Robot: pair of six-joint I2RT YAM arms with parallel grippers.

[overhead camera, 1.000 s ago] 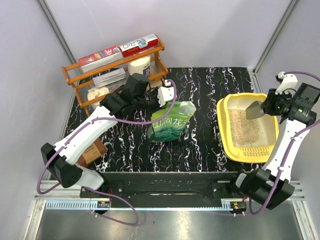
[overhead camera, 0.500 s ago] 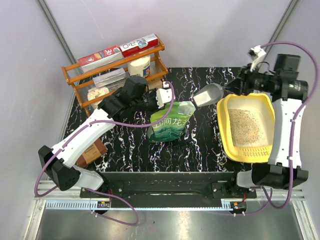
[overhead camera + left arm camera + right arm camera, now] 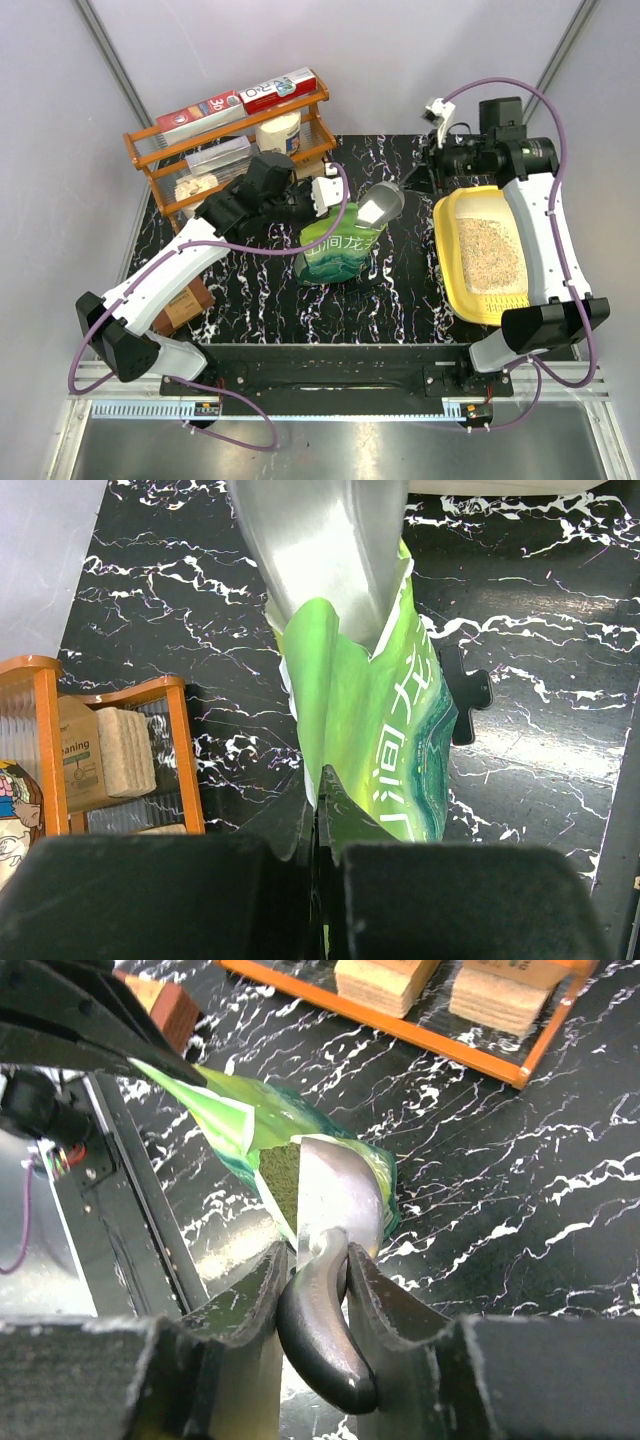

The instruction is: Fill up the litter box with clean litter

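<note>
The left gripper [image 3: 318, 832] has its jaws pressed together on the top edge of the green plastic pouch with white characters [image 3: 385, 730], which stands near the middle of the black marble-patterned table [image 3: 260, 290]. The right gripper [image 3: 318, 1260] pinches the dark handle of the grey scoop [image 3: 335, 1190], whose blade sits in the pouch's open mouth. The large shallow yellow plastic litter box [image 3: 447, 268] lies at the table's right side, apart from the pouch, with pale beige granular litter [image 3: 490, 250] covering part of its floor
</note>
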